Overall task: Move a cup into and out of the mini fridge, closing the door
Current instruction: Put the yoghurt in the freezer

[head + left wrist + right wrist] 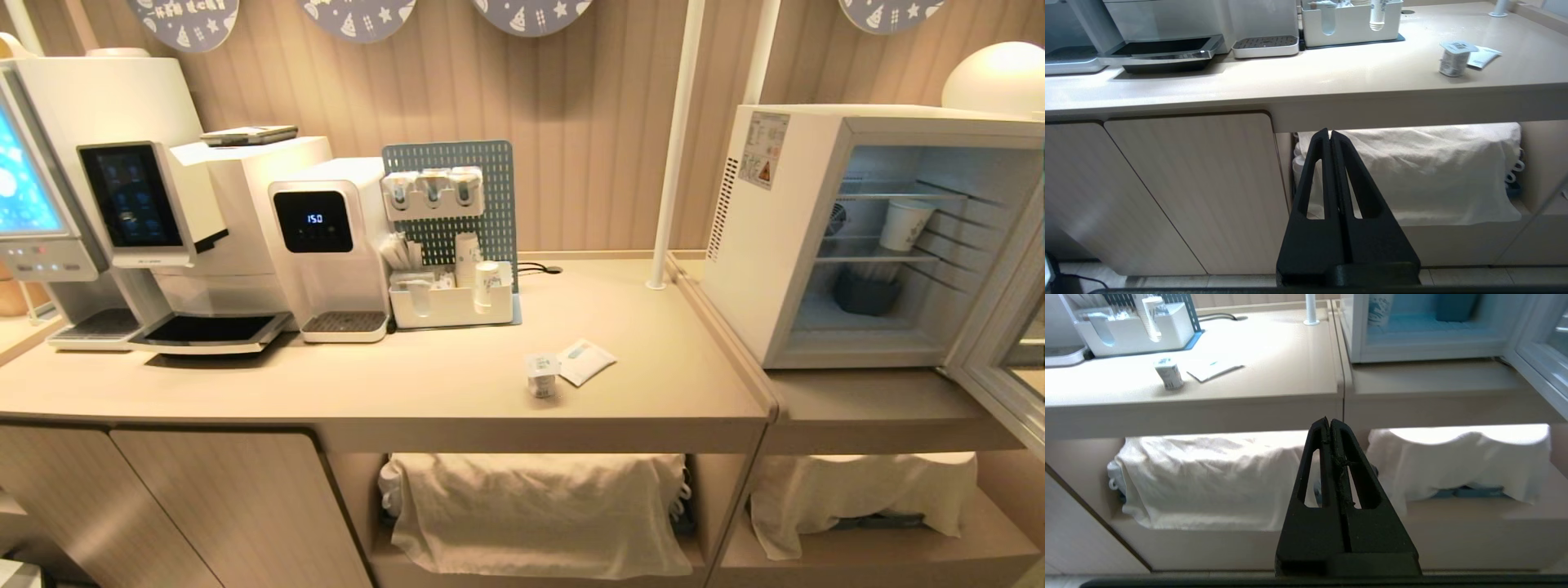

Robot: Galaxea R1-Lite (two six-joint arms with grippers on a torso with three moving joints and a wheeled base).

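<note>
On the beige countertop [408,384], the small white plastic cup with foil lid [542,376] stands beside a flat white sachet [584,360], left of the open white mini fridge [784,229]; dispenser display [314,219] reads "150". Left gripper [1330,132] and right gripper [1329,420] hang below counter level, fingers pressed together, empty.

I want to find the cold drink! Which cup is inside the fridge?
The tall white paper cup on the wire shelf inside the mini fridge. The small foil-lidded cup stands out on the counter, and others sit in the white organizer.
</note>
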